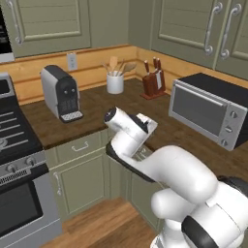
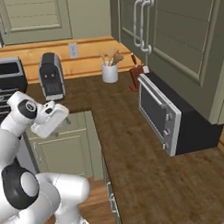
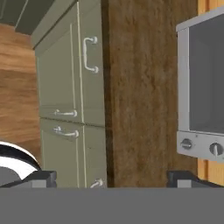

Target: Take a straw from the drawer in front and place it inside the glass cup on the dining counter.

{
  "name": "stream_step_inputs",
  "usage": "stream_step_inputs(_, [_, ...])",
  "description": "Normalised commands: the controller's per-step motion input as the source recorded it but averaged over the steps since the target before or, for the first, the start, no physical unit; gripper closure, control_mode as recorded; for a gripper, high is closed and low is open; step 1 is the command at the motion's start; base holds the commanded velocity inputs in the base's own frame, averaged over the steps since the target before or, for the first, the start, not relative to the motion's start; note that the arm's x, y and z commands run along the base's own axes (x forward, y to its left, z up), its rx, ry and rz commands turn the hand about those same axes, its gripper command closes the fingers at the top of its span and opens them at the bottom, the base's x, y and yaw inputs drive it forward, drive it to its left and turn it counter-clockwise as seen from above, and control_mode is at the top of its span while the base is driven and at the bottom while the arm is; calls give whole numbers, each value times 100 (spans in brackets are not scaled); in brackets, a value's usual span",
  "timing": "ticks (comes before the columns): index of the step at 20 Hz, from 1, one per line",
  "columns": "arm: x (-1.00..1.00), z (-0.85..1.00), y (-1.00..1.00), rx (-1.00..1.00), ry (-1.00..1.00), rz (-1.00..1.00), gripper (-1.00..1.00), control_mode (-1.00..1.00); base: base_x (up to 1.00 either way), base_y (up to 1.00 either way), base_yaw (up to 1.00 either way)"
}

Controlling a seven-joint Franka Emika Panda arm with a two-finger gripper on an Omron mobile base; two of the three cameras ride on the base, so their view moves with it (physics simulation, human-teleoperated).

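My hand (image 3: pixel 116 179) hangs with its two tips spread wide apart and nothing between them, looking down over the edge of the bench (image 3: pixel 140 87) at the sage-green fronts below. The drawer (image 3: pixel 92 92) I take to be mine is the shallow panel just under the bench edge, and it is shut, so the straw, which I judge lies inside, is hidden from me. The step in hand is getting that drawer open. I should come down in front of the panel, turn my wrist so the tips straddle the small silver bar handle (image 3: pixel 89 54) across its width, close firmly, and pull straight out. I must not hook the door handles (image 3: pixel 65 114) just beside it.
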Motion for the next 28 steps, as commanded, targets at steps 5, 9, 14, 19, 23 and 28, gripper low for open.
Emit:
stream_step_inputs(5, [1, -62, 0, -38, -8, 0, -100, -100, 0, 0, 0])
stream_step_inputs(9, [2, -54, 0, -29, -9, 0, -100, -100, 0, 0, 0])
stream_step_inputs(14, [20, -53, -4, -25, -9, 0, -100, -100, 0, 0, 0])
stream_step_inputs(19, [34, -47, -17, -12, -6, 0, -100, -100, 0, 0, 0])
stream_step_inputs(23, [33, -35, -17, -1, -7, 0, -100, -100, 0, 0, 0])
stream_step_inputs(28, [43, -27, -15, 0, -6, 0, -100, -100, 0, 0, 0])
